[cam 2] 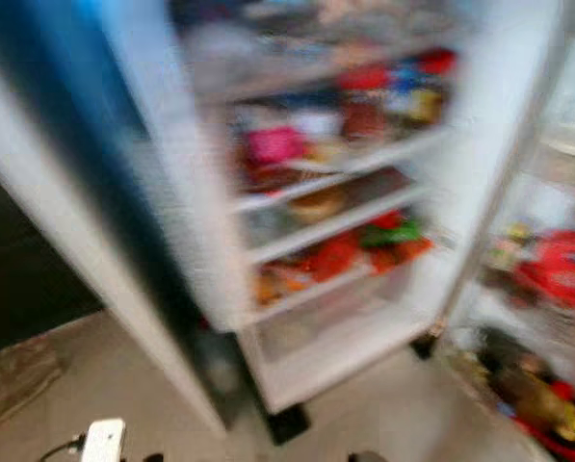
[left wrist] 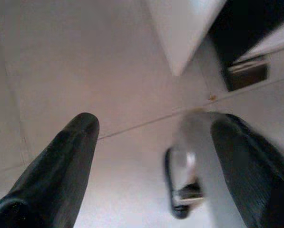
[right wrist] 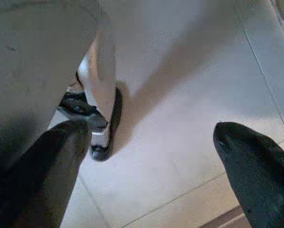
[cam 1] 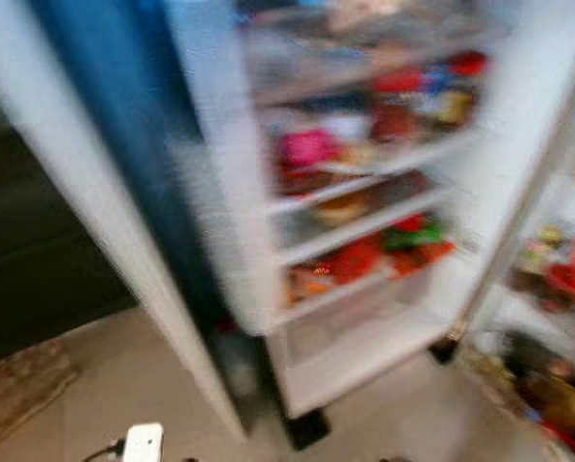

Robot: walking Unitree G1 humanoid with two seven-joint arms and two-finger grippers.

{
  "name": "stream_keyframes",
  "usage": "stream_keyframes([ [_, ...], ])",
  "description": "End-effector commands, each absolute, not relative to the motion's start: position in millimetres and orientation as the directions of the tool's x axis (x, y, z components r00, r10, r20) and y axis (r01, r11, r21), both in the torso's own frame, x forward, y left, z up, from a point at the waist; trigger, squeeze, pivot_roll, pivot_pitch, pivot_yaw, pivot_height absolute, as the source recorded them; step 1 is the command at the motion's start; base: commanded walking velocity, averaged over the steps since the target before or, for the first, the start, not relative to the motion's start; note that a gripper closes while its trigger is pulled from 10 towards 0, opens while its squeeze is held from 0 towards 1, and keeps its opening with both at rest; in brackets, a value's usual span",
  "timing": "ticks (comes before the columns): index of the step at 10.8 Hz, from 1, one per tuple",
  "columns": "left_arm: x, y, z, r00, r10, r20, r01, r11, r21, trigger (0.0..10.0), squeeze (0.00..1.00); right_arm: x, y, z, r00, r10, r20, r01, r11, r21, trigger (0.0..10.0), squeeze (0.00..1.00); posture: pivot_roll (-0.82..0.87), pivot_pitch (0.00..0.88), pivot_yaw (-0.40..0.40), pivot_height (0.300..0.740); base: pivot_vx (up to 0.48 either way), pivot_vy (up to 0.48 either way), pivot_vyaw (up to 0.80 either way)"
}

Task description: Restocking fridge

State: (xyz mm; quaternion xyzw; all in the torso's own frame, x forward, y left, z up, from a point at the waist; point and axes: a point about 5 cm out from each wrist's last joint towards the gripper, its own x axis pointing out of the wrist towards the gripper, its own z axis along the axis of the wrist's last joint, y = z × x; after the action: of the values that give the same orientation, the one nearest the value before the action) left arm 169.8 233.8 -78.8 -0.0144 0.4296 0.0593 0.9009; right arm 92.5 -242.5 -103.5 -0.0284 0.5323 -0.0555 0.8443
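An open white fridge (cam 1: 480, 192) stands ahead, blurred by camera motion. Its shelves (cam 1: 364, 226) hold packed food in red, pink and green wrappers. The open door on the right (cam 1: 557, 289) carries bottles and red packs in its racks. My left gripper (left wrist: 153, 152) hangs open over the pale tiled floor, near the fridge's bottom corner. My right gripper (right wrist: 149, 161) hangs open too, with nothing between its fingers, above the floor beside a person's foot (right wrist: 101, 133).
A blue panel and a white door edge (cam 1: 104, 173) rise on the left, with a dark cabinet (cam 1: 37, 260) behind. A white charger block with a cable (cam 1: 143, 443) is fixed to me, above the floor. Beige floor tiles (cam 1: 393, 414) lie before the fridge.
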Motion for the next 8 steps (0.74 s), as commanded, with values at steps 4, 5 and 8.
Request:
stream_keyframes([
  [4,172.7,235.0,-77.1,0.632,0.088,-0.770,-0.101,0.994,0.031,10.0,0.00,92.9,-234.2,-105.1,0.439,-0.094,-0.894,0.082,0.995,-0.064,10.0,0.00,-0.15,0.000,0.079,0.695,0.000,0.000,0.00],
  [5,172.7,235.0,-77.0,0.631,0.088,-0.770,-0.101,0.994,0.030,10.0,0.00,92.8,-234.0,-105.3,0.437,-0.091,-0.895,0.083,0.995,-0.061,10.0,0.00,-0.15,0.000,0.079,0.715,0.000,0.000,0.00],
  [8,172.8,235.2,-77.1,0.629,0.086,-0.773,-0.102,0.994,0.028,10.0,0.00,92.6,-233.7,-105.5,0.434,-0.090,-0.896,0.091,0.994,-0.056,10.0,0.00,-0.14,0.000,0.078,0.740,0.000,0.000,0.00],
])
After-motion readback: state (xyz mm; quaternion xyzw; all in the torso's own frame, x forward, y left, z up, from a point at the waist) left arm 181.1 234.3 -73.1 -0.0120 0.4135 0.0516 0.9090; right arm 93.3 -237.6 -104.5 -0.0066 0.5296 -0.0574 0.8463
